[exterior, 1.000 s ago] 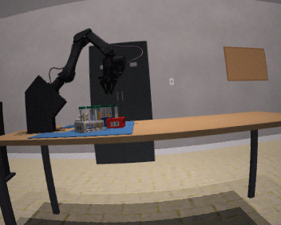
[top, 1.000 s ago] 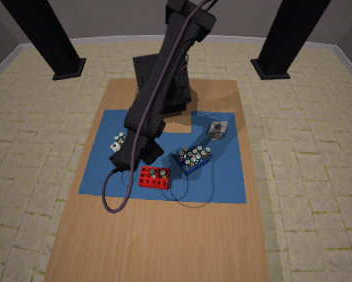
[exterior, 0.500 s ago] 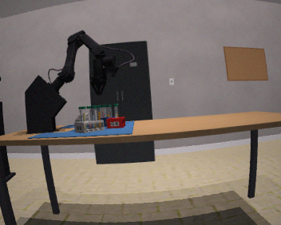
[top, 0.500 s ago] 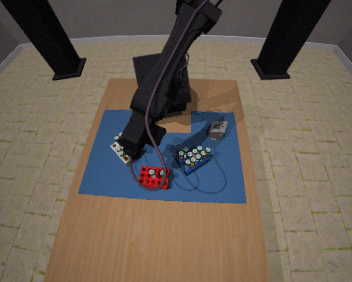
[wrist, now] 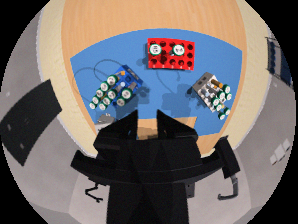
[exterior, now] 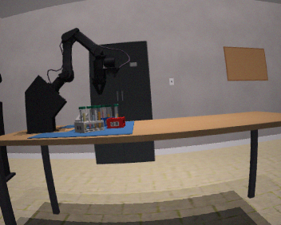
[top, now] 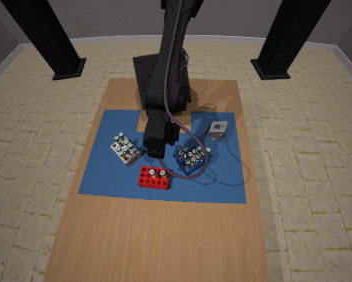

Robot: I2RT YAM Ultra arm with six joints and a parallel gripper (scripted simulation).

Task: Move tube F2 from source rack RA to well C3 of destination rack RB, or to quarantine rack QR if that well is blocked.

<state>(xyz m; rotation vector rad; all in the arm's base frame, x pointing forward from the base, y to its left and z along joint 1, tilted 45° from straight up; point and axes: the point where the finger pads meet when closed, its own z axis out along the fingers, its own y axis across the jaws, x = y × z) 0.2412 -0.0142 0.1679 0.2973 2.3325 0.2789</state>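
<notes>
My gripper (exterior: 99, 91) (wrist: 147, 113) hangs high above the bench, over the middle of the blue mat (top: 108, 175), between the racks. Its fingers stand a little apart with nothing between them. The blue rack RA (top: 187, 171) (wrist: 125, 74) holds several capped tubes. The white rack RB (top: 128, 159) (wrist: 201, 86) (exterior: 85, 127) holds several tubes at one end. The red rack QR (top: 144, 181) (wrist: 190, 61) (exterior: 116, 123) holds two tubes, side by side (top: 152, 172) (top: 162, 173); they also show in the wrist view (wrist: 156, 48) (wrist: 177, 49). I cannot read the well labels.
A small grey DONE box (top: 218, 129) (wrist: 105, 118) sits on the mat beside the blue rack, towards the arm's base. A thin cable (top: 228, 165) loops over the mat around the blue rack. The arm's black base stands at the bench's back edge.
</notes>
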